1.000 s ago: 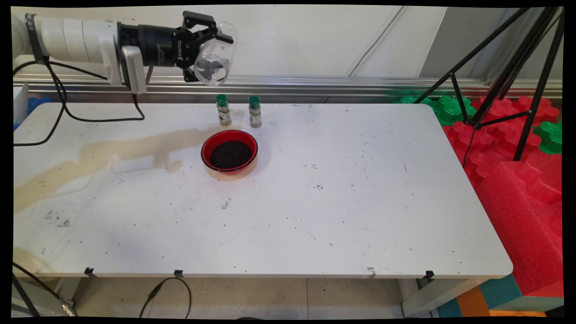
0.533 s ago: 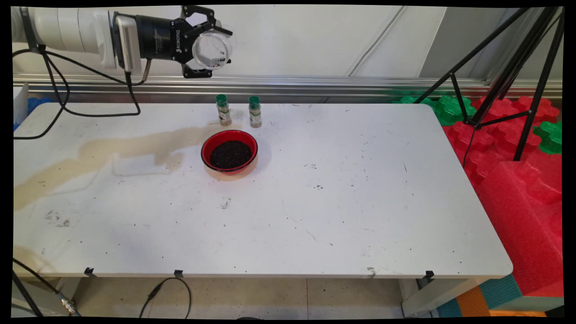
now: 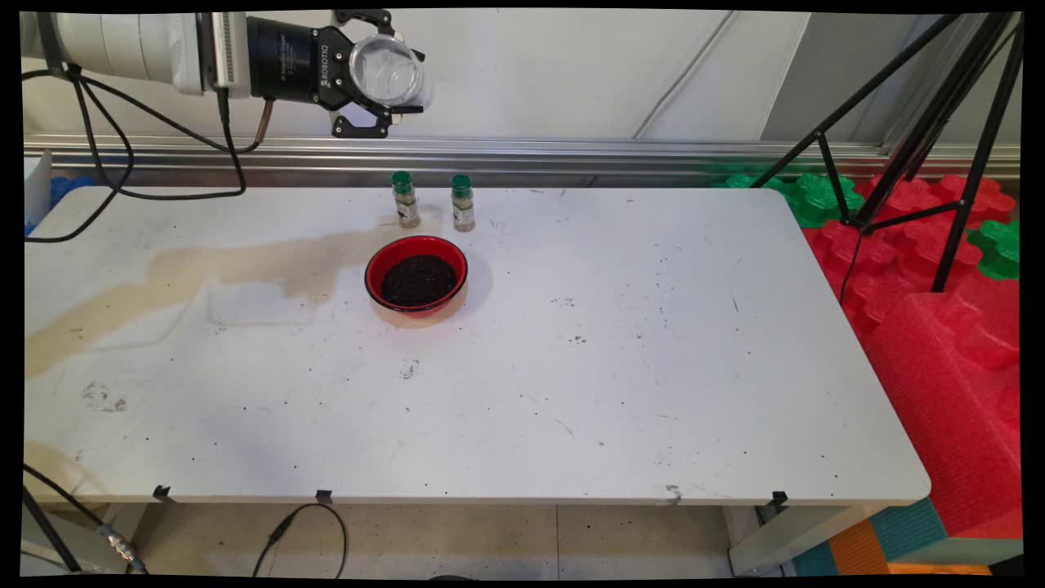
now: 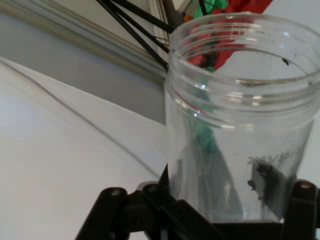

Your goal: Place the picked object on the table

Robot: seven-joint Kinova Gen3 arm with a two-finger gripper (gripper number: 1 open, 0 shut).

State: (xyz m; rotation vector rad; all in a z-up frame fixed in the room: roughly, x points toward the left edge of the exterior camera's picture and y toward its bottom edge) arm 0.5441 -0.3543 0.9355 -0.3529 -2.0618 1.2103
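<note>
The clear jar (image 3: 385, 72) has turned since earlier, fingers (image 3: 363, 126) clamping it; hand view shows dark specks inside.

Jar (image 4: 240, 125): clear glossy plastic, threaded neck. Bowl (image 3: 416, 274): glossy red. Desk (image 3: 653, 367): matt white, stained, speckled. Gripper (image 3: 377, 73): matt black.

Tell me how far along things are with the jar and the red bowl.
Looks done: the red bowl holds dark grains, and the clear jar is nearly empty, with a few specks inside. In hand: the gripper holds the jar high above the table. Left: the jar isn't set down; two green-capped bottles stand untouched.
</note>
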